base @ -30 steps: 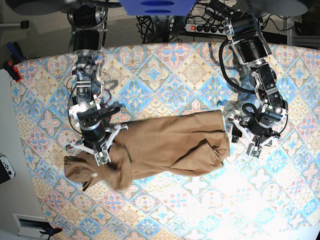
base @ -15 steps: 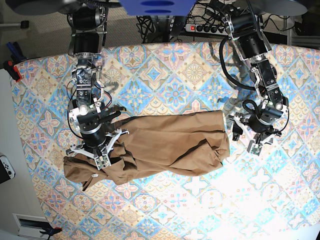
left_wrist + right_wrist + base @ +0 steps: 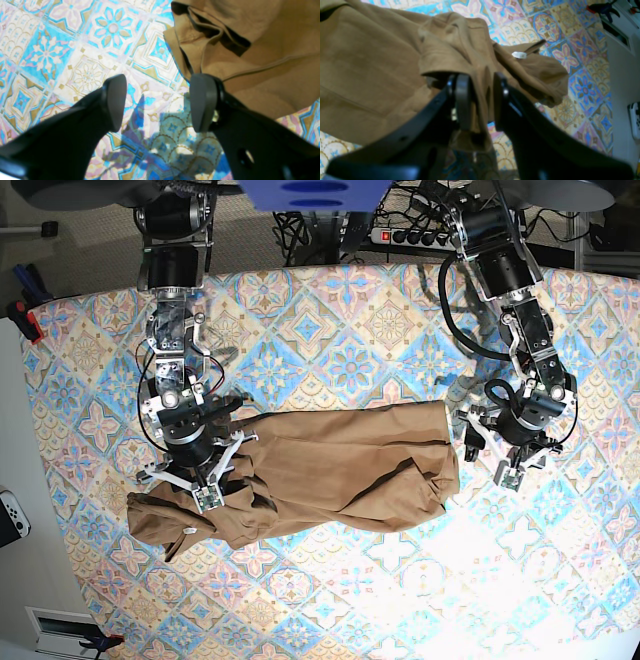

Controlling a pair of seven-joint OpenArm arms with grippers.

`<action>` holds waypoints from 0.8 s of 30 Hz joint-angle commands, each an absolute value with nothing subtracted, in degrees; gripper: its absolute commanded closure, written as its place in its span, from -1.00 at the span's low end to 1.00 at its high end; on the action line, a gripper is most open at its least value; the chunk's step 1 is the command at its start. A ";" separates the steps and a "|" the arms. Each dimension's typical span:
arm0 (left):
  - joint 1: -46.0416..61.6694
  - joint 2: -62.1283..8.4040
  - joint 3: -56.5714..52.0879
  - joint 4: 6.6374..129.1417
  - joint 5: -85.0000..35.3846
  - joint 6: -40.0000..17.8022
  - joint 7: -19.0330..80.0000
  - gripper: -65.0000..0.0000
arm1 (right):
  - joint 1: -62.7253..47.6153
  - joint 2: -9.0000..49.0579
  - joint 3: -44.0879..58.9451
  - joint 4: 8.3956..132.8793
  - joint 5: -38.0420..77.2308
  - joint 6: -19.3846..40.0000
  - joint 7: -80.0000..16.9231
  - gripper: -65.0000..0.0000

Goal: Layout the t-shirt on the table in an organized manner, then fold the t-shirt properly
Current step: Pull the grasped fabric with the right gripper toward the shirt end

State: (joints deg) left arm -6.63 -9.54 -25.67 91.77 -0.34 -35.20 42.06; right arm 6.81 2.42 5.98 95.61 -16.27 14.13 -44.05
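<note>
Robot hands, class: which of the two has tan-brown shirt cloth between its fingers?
The right hand, over the bunched neck end of the tan-brown cloth t-shirt, has a fold between its fingers. The left hand stands open over bare pastel patterned table beside the shirt's other end.

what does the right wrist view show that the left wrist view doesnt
Only the right wrist view shows the small white tag and a fold of the t-shirt between the right end effector's jaws. Only the left wrist view shows the left end effector, open over bare table beside the shirt's edge. Both show tan cloth on the patterned table.
</note>
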 commanded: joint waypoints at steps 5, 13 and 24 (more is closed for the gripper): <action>-7.60 -10.07 -25.71 93.05 -0.92 -35.03 40.84 -0.19 | 8.04 2.59 6.37 97.27 -16.13 13.76 -42.59 0.62; -7.60 -10.24 -25.71 93.05 -0.84 -35.03 40.84 -0.19 | 6.20 2.59 6.81 98.86 -15.25 13.76 -43.03 0.71; -7.25 -10.15 -25.71 93.14 -0.84 -35.03 40.84 -0.19 | 3.30 2.51 10.51 99.38 -14.99 13.76 -39.96 1.00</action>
State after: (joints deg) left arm -6.17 -9.56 -25.67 91.94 -0.10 -35.16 42.06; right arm 2.31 1.85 9.85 98.10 -14.70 14.66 -41.01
